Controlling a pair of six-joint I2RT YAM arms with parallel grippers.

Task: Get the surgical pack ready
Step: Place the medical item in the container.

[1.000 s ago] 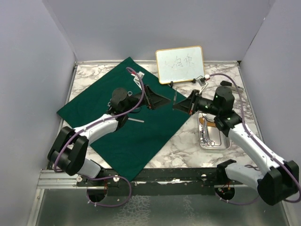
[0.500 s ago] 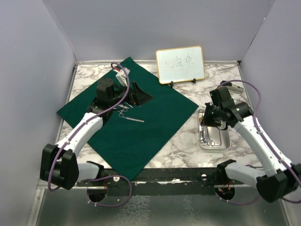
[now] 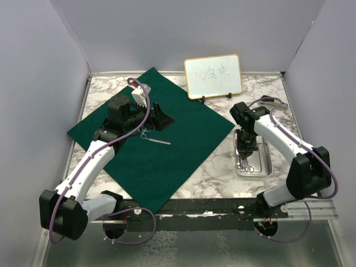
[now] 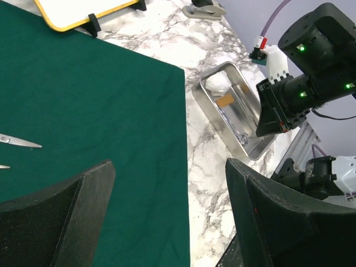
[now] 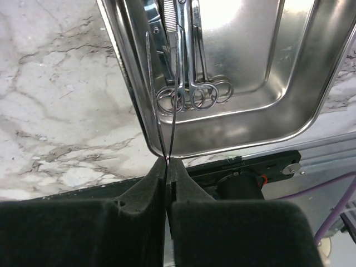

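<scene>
The dark green cloth [image 3: 167, 156] lies spread on the left half of the table. Silver scissor-like instruments [image 3: 154, 138] rest on it, and two tips show in the left wrist view. My left gripper [image 3: 160, 118] hovers open just beyond them, nothing between its jaws [image 4: 169, 211]. The steel tray [image 3: 267, 168] sits on the marble at the right, holding ring-handled instruments [image 5: 192, 94] and a white gauze wad [image 4: 218, 82]. My right gripper [image 3: 245, 146] is over the tray, shut [image 5: 168, 164] on thin tweezers [image 5: 166, 151] whose prongs reach into the tray [image 5: 295, 111].
A gold-framed whiteboard [image 3: 213, 75] stands at the back centre. A small clip-like object [image 4: 204, 9] lies on the marble behind the tray. Grey walls close in the table on three sides. A black rail [image 3: 211, 206] runs along the near edge.
My left arm pulled back to the left and its jaws widened, leaving the instruments on the cloth. My right arm swung from the table's centre to over the tray and lowered there.
</scene>
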